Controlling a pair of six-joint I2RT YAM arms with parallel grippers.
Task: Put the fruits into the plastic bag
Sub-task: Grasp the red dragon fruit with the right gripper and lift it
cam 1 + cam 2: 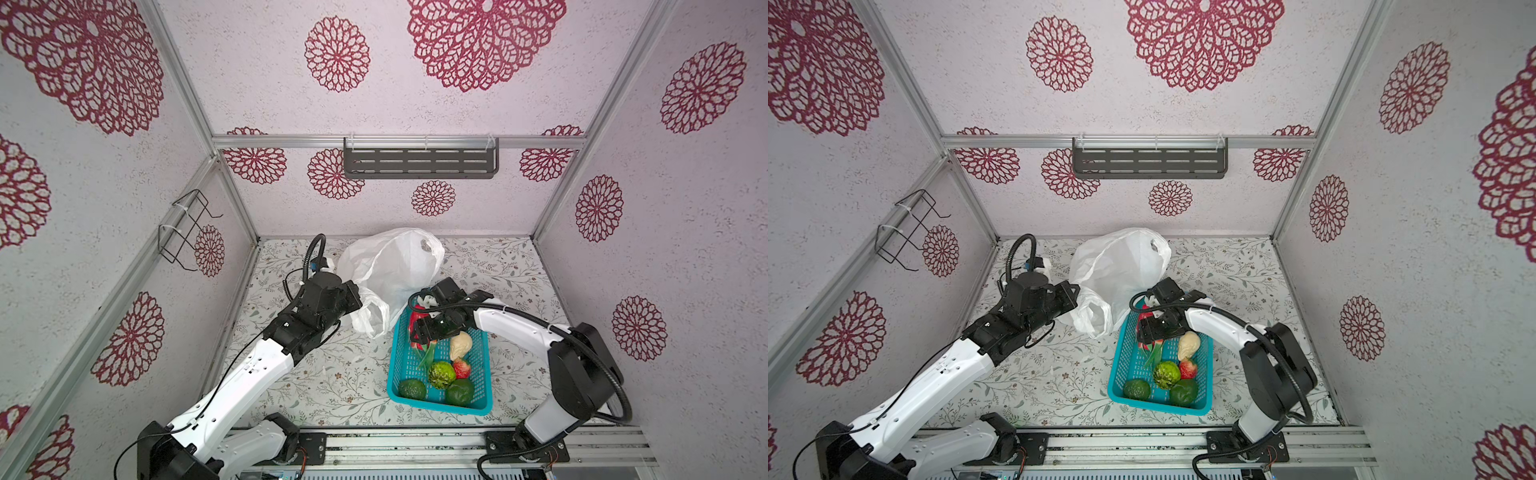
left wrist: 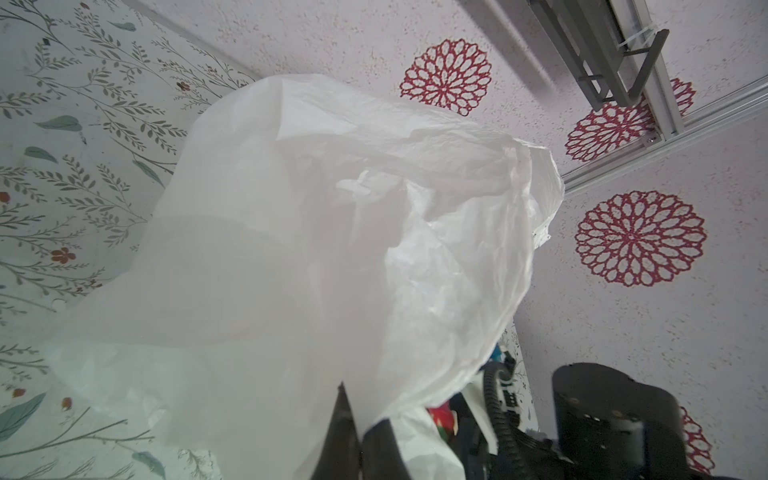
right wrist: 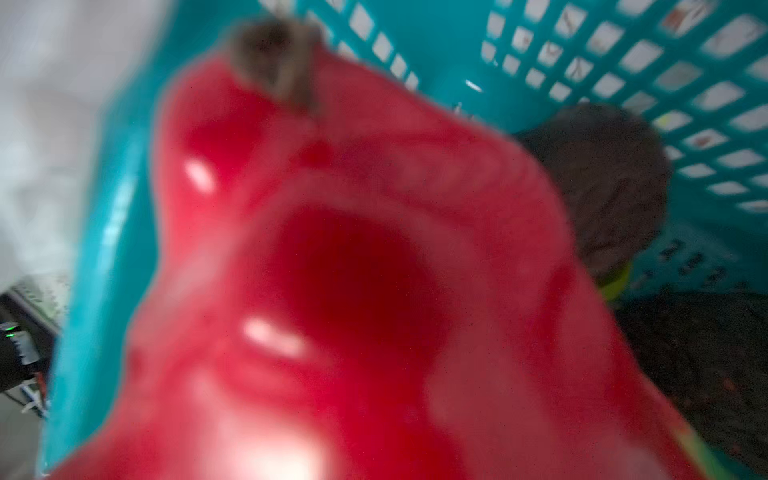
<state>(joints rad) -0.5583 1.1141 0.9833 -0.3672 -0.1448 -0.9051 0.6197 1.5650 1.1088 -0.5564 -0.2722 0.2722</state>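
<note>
The white plastic bag [image 1: 390, 266] [image 1: 1121, 262] stands puffed up at the back of the table. My left gripper [image 1: 358, 298] [image 2: 362, 432] is shut on its lower edge, holding the mouth toward the teal basket [image 1: 436, 406]. My right gripper [image 1: 417, 332] [image 1: 1148, 332] is down in the basket's far end, closed around the pink-red dragon fruit [image 1: 415, 316] [image 3: 353, 291], which fills the right wrist view. A beige pear [image 1: 460, 345], strawberry [image 1: 462, 368], bumpy light-green fruit [image 1: 441, 374] and two dark green ones [image 1: 412, 389] [image 1: 460, 392] lie in the basket. A black fruit [image 3: 602, 187] sits to the right of the dragon fruit.
The basket touches the bag's near side. A grey slotted shelf [image 1: 419, 162] hangs on the back wall and a wire rack [image 1: 187, 228] on the left wall. Floral table surface [image 1: 332, 382] lies open in front of the left arm.
</note>
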